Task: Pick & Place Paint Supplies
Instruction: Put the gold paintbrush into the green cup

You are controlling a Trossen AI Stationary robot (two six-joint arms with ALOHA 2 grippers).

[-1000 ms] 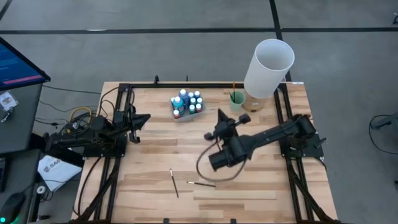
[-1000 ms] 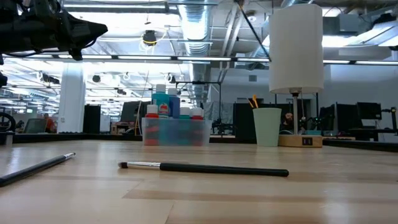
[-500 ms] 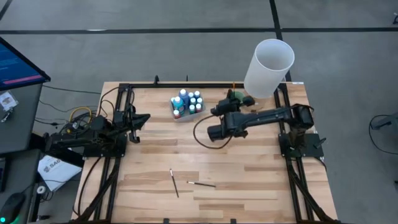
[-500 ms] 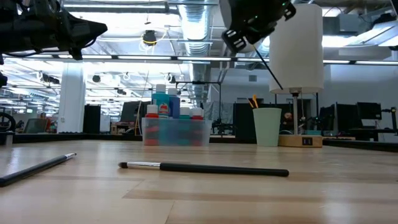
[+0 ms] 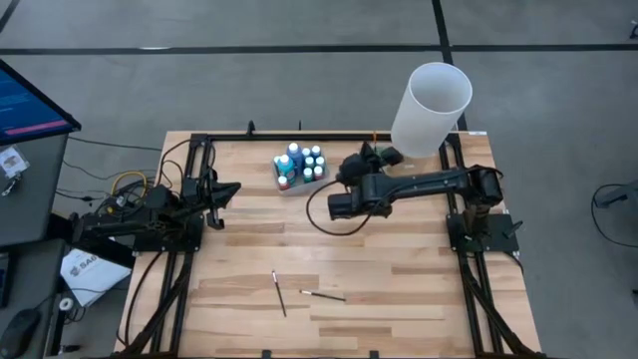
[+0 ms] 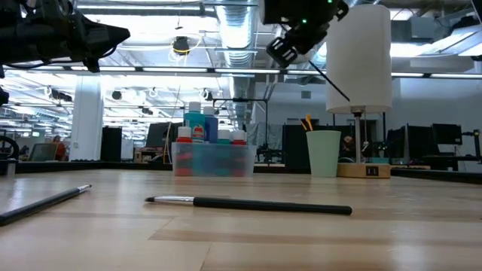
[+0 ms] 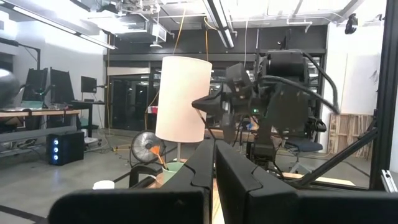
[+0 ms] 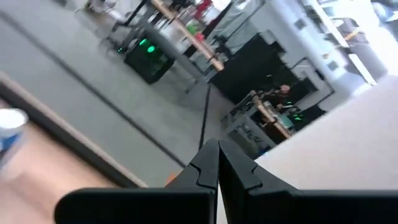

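Right hand [image 5: 371, 157] raised above the worktop [image 5: 419, 289] near the far edge, just over the pale green cup [image 6: 324, 153] beside the tall white cylinder [image 5: 431, 108]; fingers pressed together, and in the low view a thin dark brush [image 6: 328, 76] slanting down out of them toward the cup. Left hand [image 5: 231, 189] parked at the left edge, lifted off the surface, fingers together with nothing between them.

Paint bottles [image 5: 301, 164], blue, teal and red with pale caps, standing gathered in a clear tray [image 6: 213, 160] near the far edge, left of the cup. An orange-handled brush [image 6: 307, 122] already upright in the cup, together with at least one other handle. Two more dark brushes flat on the wood toward the near edge: a longer brush [image 5: 279, 293] pointing roughly front to back, a shorter brush [image 5: 322, 295] just beside it lying crosswise, not touching.

Judged from this: bottles apparently sorted, some brushes delivered, one in transit above the cup and not yet released. Left to do, by the look of it: drop this brush in, then fetch the two near the front edge.
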